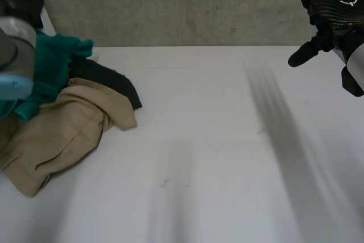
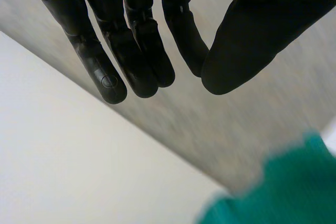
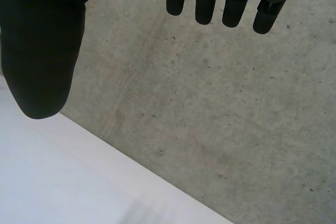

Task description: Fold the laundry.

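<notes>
While left hand and right hand hang open and empty, the clothes pile lies crumpled, nothing folded.

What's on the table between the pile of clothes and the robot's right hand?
Nothing. In the head view the white table is bare between the clothes pile and the right hand.
</notes>
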